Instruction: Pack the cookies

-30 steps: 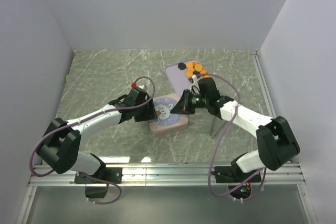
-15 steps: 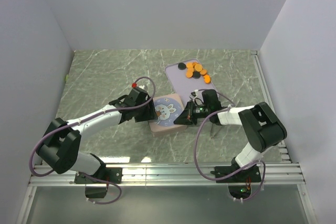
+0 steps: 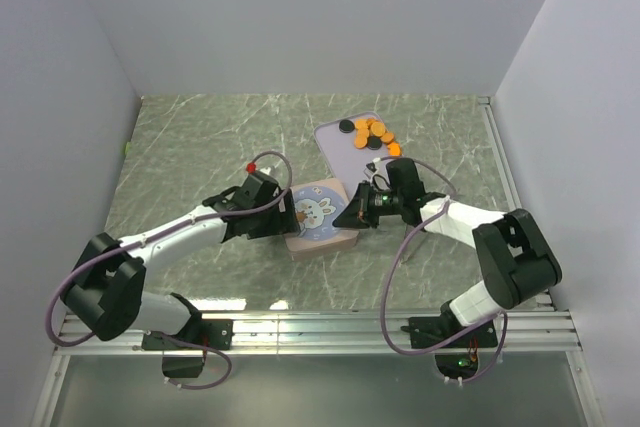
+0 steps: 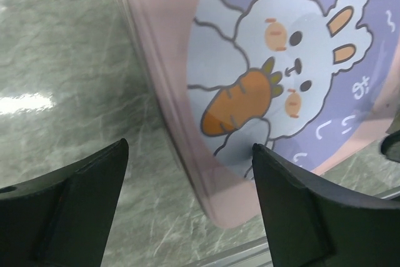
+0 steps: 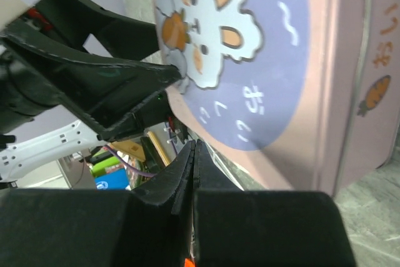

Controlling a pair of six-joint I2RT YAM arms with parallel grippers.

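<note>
left claw (image 4: 189, 148) wide open, straddling tin (image 4: 294, 60) corner | right claw (image 5: 192, 148) pinched shut beside it | cookies (image 3: 372, 134) sit on tray (image 3: 335, 155), only overhead view catches them

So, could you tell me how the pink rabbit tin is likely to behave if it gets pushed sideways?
The tin looks rigid and smooth-sided, so it would probably slide on the table rather than flex. It sits low and flat, so tipping seems unlikely. Its rounded corner may let it pivot under an off-centre push.
</note>
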